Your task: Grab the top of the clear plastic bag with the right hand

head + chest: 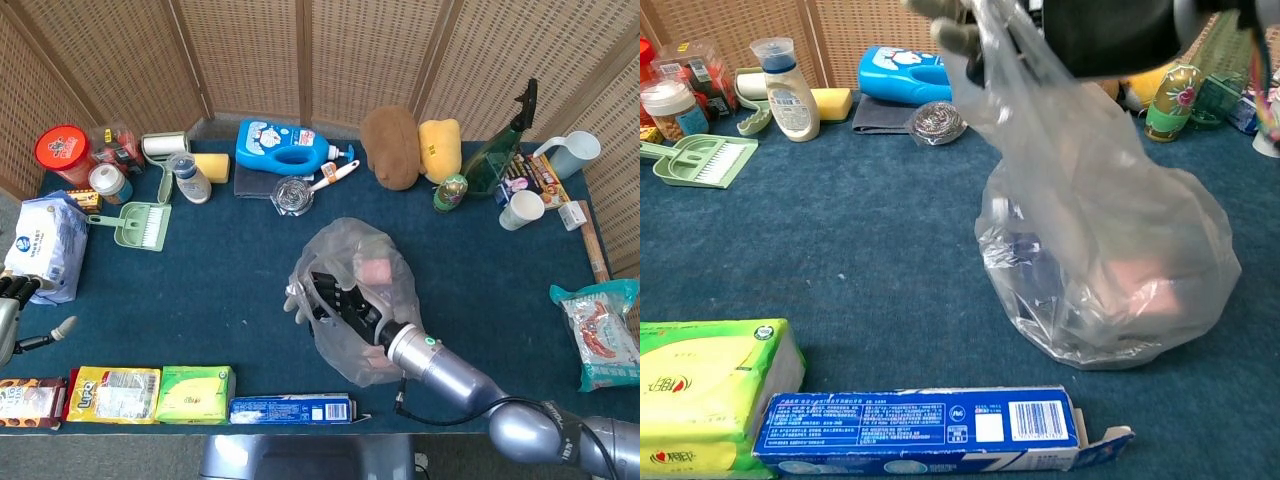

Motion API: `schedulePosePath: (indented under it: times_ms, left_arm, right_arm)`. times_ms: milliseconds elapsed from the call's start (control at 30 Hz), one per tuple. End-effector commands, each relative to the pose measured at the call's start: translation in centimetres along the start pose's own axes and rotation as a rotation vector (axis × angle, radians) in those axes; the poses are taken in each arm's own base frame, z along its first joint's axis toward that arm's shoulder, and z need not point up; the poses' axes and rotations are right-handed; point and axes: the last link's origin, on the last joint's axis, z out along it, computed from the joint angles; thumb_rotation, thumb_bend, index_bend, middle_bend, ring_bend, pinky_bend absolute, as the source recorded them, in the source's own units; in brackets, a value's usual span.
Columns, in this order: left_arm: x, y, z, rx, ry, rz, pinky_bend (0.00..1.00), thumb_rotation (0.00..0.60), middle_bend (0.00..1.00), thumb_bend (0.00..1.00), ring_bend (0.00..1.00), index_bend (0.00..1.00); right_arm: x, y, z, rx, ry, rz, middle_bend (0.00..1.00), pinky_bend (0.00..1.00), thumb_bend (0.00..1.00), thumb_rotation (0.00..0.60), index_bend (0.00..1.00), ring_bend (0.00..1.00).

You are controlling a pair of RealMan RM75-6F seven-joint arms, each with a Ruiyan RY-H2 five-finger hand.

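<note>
The clear plastic bag [372, 310] stands at the middle of the blue table with several items inside, among them something pink. My right hand [335, 298] grips its gathered top from the right. In the chest view the bag [1110, 250] is drawn up tall, and the right hand [1090, 25] holding its neck is cut off by the top edge; pale fingertips [955, 35] show beside the plastic. My left hand [14, 308] is at the far left table edge, holding nothing, fingers apart.
A blue toothpaste box [930, 430] and a green tissue pack [710, 395] lie along the front edge. A steel scourer [292, 195], blue detergent bottle [285, 147] and brown plush [390, 147] are behind the bag. A snack pack [600, 335] lies far right.
</note>
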Motion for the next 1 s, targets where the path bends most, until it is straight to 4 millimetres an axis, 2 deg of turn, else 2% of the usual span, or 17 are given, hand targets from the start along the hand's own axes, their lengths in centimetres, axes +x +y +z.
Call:
schedulePosePath:
  times_ms: [33, 400, 533, 667, 767, 900, 1000]
  left_arm:
    - [0.0, 0.0, 0.0, 0.000, -0.002, 0.001, 0.13, 0.000, 0.36, 0.16, 0.31, 0.36]
    - [-0.1, 0.1, 0.2, 0.003, -0.006, 0.002, 0.13, 0.000, 0.36, 0.16, 0.31, 0.36]
    - [-0.2, 0.2, 0.2, 0.000, -0.009, 0.001, 0.13, 0.001, 0.36, 0.16, 0.31, 0.36]
    - [-0.2, 0.2, 0.3, 0.000, -0.007, 0.004, 0.13, 0.000, 0.36, 0.16, 0.31, 0.36]
    - [-0.1, 0.2, 0.3, -0.001, -0.008, 0.004, 0.13, 0.000, 0.36, 0.16, 0.31, 0.36]
    - [-0.1, 0.2, 0.3, 0.002, -0.007, 0.004, 0.13, 0.000, 0.36, 0.16, 0.31, 0.36]
    - [-0.1, 0.1, 0.2, 0.006, -0.008, 0.005, 0.13, 0.000, 0.36, 0.16, 0.31, 0.36]
  right_arm:
    - [0.4, -1.4, -0.5, -0.027, 0.000, 0.072, 0.47, 0.62, 0.18, 0.047, 0.42, 0.53]
    - [1.4, -3.6, -1.1, -0.086, 0.006, 0.191, 0.47, 0.64, 0.19, 0.046, 0.42, 0.54]
    - [1.7, -3.5, -1.2, -0.125, 0.014, 0.189, 0.47, 0.65, 0.19, 0.050, 0.40, 0.54]
    - [1.8, -3.5, -1.1, -0.175, 0.003, 0.242, 0.47, 0.73, 0.20, 0.047, 0.39, 0.55]
    - [1.6, -4.1, -1.1, -0.191, -0.029, 0.269, 0.48, 0.81, 0.26, 0.051, 0.39, 0.61]
    - [1.7, -5.1, -1.2, -0.184, -0.045, 0.251, 0.49, 0.86, 0.29, 0.049, 0.40, 0.64]
    - [1.6, -6.2, -1.6, -0.164, -0.057, 0.249, 0.52, 0.91, 0.33, 0.086, 0.42, 0.68]
